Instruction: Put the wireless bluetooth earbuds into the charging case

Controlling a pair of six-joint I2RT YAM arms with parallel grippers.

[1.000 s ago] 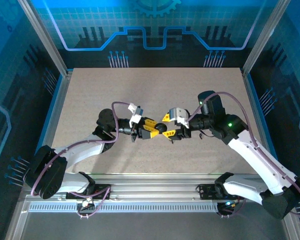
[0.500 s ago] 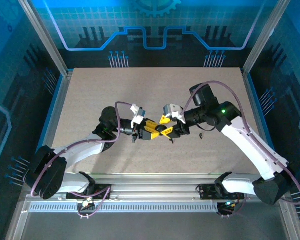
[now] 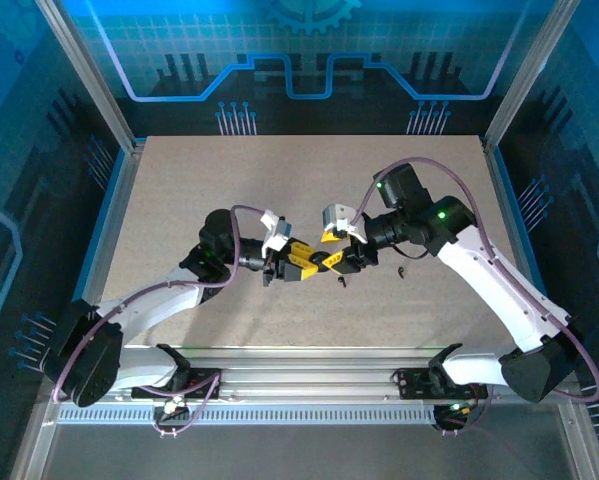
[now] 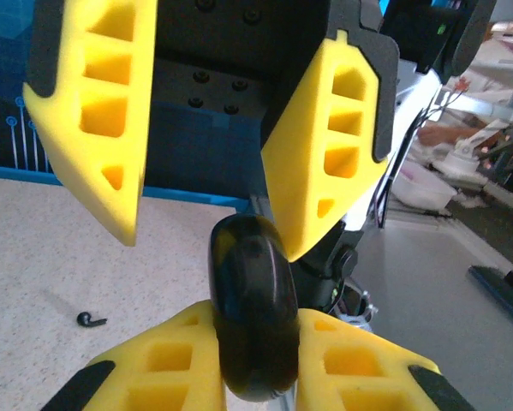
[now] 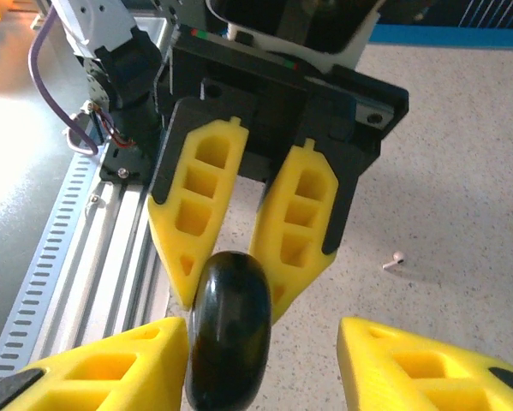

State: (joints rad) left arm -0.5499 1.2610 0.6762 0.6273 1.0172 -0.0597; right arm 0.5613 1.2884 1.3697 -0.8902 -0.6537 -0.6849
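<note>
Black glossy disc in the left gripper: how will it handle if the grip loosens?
Likely slippery: the black disc has a glossy, rounded rim, and the left gripper pinches it by its two faces between yellow fingers. Probably rigid: no denting shows under the clamp. Held on edge, it would likely roll if released.

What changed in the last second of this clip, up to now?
The right pincer edged left toward the left pincer, its arm folding in toward the table's middle. It is open, with its fingers on either side of the black disc. Nothing was grasped or released. The left pincer stayed clamped on the disc, and the earbud on the table did not move.
</note>
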